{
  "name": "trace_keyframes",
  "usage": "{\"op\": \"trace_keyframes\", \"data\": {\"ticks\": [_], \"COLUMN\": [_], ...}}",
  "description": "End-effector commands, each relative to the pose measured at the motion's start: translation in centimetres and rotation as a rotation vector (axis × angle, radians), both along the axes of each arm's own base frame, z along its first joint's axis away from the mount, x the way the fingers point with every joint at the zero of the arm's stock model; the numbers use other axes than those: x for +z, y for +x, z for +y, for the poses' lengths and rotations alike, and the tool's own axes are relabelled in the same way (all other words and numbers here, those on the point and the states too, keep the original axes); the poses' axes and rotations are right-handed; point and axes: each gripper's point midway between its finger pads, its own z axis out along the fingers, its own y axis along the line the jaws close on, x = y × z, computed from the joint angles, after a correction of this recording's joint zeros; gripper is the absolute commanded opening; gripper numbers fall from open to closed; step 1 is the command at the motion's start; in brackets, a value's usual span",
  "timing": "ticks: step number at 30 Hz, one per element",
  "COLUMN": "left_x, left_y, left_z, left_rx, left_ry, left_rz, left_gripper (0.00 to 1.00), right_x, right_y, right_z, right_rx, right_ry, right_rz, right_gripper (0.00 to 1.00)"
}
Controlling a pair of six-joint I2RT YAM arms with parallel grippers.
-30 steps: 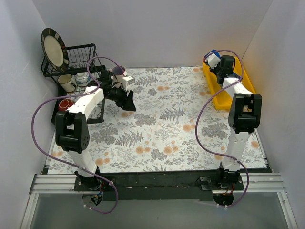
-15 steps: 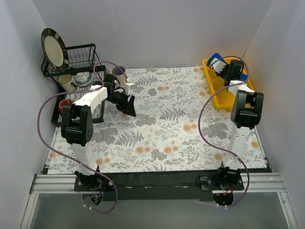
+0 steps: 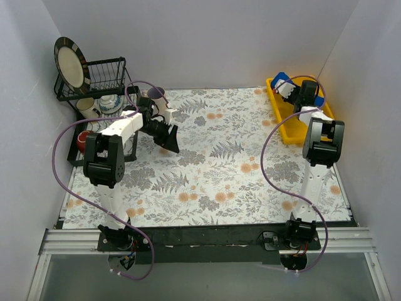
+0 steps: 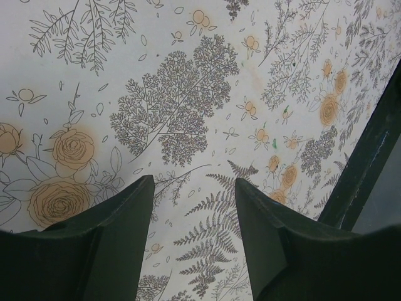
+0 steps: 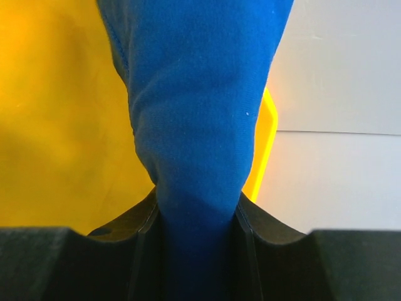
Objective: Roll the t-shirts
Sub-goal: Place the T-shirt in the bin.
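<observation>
A royal-blue t-shirt [image 5: 194, 94] hangs bunched between the jaws of my right gripper [image 5: 195, 216], which is shut on it. The cloth is pinched tight, with folds spreading out beyond the jaws. From above, that gripper [image 3: 292, 89] is over the far end of the yellow bin [image 3: 289, 127], and blue fabric [image 3: 281, 79] shows beside it. No print is visible. My left gripper [image 3: 170, 143] hovers over the floral tablecloth [image 4: 188, 94] beside the dish rack. Its jaws [image 4: 194, 188] stand open with only the cloth pattern between them.
A black wire dish rack [image 3: 100, 75] at the far left holds a dark-rimmed plate [image 3: 69, 63], a cream mug [image 3: 88, 108] and a red mug [image 3: 84, 139]. A purple cup [image 3: 155, 94] stands behind the left wrist. White walls close in on three sides.
My right gripper has lowered the blue t-shirt at the bin's far end. The left arm's elbow swung right and the gripper sank lower toward the table, jaws unchanged.
</observation>
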Motion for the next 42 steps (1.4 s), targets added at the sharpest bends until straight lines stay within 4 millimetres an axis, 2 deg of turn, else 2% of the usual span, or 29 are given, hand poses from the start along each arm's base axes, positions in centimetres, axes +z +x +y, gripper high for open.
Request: {"op": "trace_keyframes", "data": {"ticks": [1,3,11,13,14,15,17,18,21,22,23,25,27,37,42], "left_x": [1.0,1.1,0.6,0.6,0.6,0.7,0.6,0.6,0.6,0.5,0.5,0.4,0.4,0.0,0.0], "left_y": [0.4,0.5,0.4,0.4,0.5,0.6,0.6,0.5,0.2,0.0,0.0,-0.2,-0.3,-0.4,-0.2], "left_z": [-0.5,-0.7,-1.7,-2.0,-2.0,-2.1,-2.2,-2.2,-2.5,-2.6,-2.6,-2.6,-2.6,-3.0,-3.1], "left_rx": [-0.014,-0.015,-0.036,-0.042,-0.041,-0.044,-0.045,-0.046,-0.056,-0.061,-0.059,-0.062,-0.064,-0.073,-0.075], "left_ry": [-0.010,-0.011,-0.023,-0.025,-0.025,-0.028,-0.027,-0.027,-0.027,-0.025,-0.027,-0.028,-0.025,-0.035,-0.043], "left_rz": [-0.036,-0.039,-0.036,-0.037,-0.036,-0.038,-0.039,-0.039,-0.041,-0.033,-0.036,-0.032,-0.034,-0.025,-0.026], "left_gripper": [0.54,0.54,0.53,0.54,0.54,0.54,0.53,0.54,0.54,0.54,0.53,0.54,0.53,0.53,0.53], "right_x": [4.2,3.8,1.7,1.4,0.6,1.2,0.1,1.0,-0.1,0.4,-0.3,-0.1,-0.9,-3.9,-3.7], "right_y": [2.5,2.1,-0.3,-0.3,-0.3,0.1,0.1,0.7,0.5,0.9,1.0,1.2,1.3,0.2,0.0], "right_z": [-1.0,-1.2,1.5,1.9,1.9,2.0,2.5,2.6,3.2,3.3,3.5,3.7,3.8,4.5,5.1], "right_rx": [-0.057,-0.118,-0.207,-0.240,-0.256,-0.269,-0.310,-0.322,-0.370,-0.375,-0.390,-0.399,-0.419,-0.460,-0.454], "right_ry": [-0.008,0.037,0.134,0.147,0.147,0.152,0.169,0.181,0.198,0.205,0.222,0.241,0.264,0.339,0.380], "right_rz": [-0.101,-0.074,0.025,0.029,0.047,0.033,0.058,0.031,0.059,0.045,0.053,0.054,0.067,0.156,0.169], "right_gripper": [0.01,0.01,0.01,0.01,0.01,0.01,0.01,0.01,0.01,0.01,0.01,0.01,0.01,0.01,0.01]}}
